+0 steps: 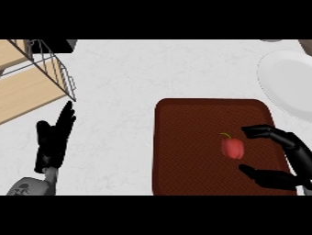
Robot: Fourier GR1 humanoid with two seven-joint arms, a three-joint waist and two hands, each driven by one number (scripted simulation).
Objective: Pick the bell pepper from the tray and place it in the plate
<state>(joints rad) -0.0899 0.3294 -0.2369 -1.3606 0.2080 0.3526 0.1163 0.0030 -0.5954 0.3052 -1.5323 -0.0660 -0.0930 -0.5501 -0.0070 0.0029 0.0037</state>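
Bell pepper (232, 148): small, red and glossy, with a thin curved green-yellow stem at its upper left; it lies on its side.
Place: right half of the dark red tray (186, 147), apart from the rim.
Right hand (306, 163): open, fingers above and thumb below the pepper, spread wide; neither touches it.
Plate (301, 85): white, just beyond the tray's upper right corner.
Left hand (53, 137): open, fingers straight, resting on the white counter (118, 87) left of the tray.
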